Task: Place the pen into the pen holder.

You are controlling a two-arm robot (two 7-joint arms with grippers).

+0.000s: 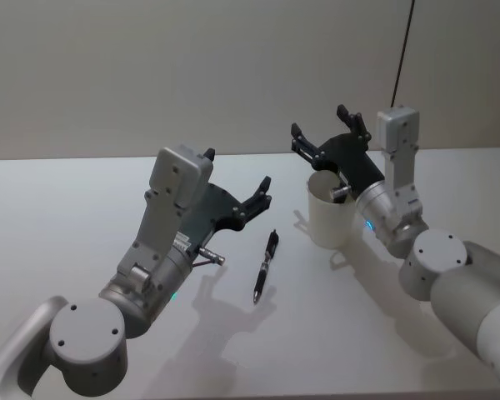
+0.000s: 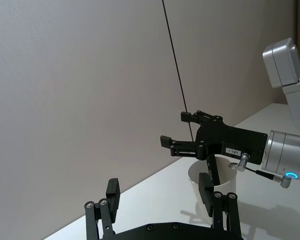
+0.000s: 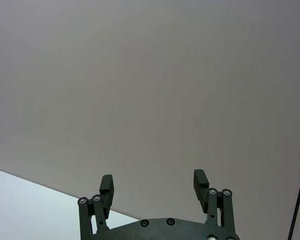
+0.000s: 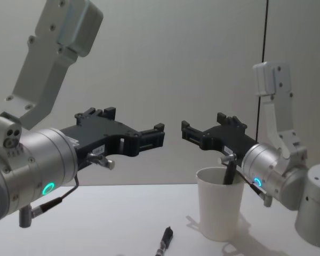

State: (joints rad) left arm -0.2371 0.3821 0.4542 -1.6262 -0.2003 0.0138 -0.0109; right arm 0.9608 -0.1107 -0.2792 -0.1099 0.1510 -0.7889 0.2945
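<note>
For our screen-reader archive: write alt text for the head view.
A black pen lies flat on the white table, just left of the pen holder, a white paper cup. The left pincer hangs open above the table left of the pen; the right pincer is open above the pen holder.

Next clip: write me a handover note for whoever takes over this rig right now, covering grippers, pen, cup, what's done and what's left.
The left gripper is open and empty, in the air to the left of the pen.
The right gripper is open and empty, above the cup.
The pen lies flat on the table, between the left gripper and the cup, touching neither.
The cup stands upright; a dark stick, likely another pen, stands inside it.
Done: nothing yet for the pen on the table.
Left: grasp it, lift it and drop it into the cup.
</note>
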